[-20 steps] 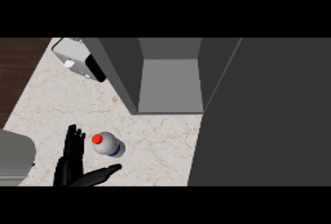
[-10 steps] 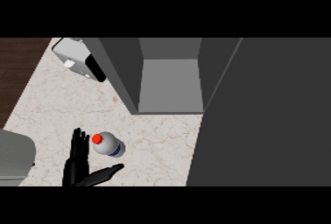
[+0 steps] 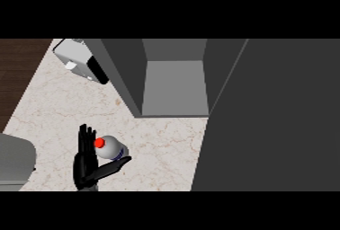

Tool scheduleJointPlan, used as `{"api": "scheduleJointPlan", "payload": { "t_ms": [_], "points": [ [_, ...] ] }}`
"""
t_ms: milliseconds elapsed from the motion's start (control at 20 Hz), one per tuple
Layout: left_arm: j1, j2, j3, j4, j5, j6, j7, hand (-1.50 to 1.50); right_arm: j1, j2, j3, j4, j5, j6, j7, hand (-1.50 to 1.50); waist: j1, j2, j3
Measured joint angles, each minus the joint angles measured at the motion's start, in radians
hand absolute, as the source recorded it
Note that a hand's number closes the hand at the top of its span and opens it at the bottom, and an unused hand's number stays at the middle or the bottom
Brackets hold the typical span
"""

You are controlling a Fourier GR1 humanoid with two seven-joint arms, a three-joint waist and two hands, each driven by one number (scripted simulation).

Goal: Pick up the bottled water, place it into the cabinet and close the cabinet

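Note:
The bottled water [image 3: 111, 148] stands upright on the marble counter [image 3: 60, 112], white with a red cap and a blue band low on its side. My left hand [image 3: 86, 164] is right beside it on its left, fingers straight and pointing away from me, palm turned to the bottle. The thumb [image 3: 116, 164] reaches out under the bottle's near side. The hand is open and not curled round the bottle. The cabinet [image 3: 174, 85] stands open beyond the bottle, its grey inside bare. My right hand does not show.
The cabinet's dark door [image 3: 272, 121] stands wide open and fills the right side. A white and black appliance [image 3: 81, 65] sits at the back left. A grey rounded object [image 3: 15, 161] lies at the left edge, near my hand.
My left hand has moved forward and to the right, closing in on the bottle, and its thumb now lies against the bottle's near side. The bottle has stayed in place.

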Motion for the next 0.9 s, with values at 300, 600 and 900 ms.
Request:
{"api": "scheduleJointPlan", "payload": {
  "t_ms": [300, 600, 900],
  "points": [
    [-0.065, 0.006, -0.003, 0.066, 0.027, -0.061, -0.039, 1.5, -0.027, -0.003, -0.007, 0.007, 0.003, -0.006, 0.012, -1.5, 0.002, 0.0, 0.001],
    [-0.103, 0.01, -0.071, 0.093, -0.067, 0.029, -0.113, 1.5, -0.002, -0.024, -0.007, 0.006, -0.004, -0.007, -0.021, -1.5, 0.0, -0.002, 0.002],
    [-0.147, 0.02, -0.118, 0.089, -0.15, 0.098, -0.133, 1.5, -0.01, -0.019, 0.013, 0.009, -0.003, -0.025, -0.014, -1.5, 0.001, -0.001, 0.001]
  ]
}}
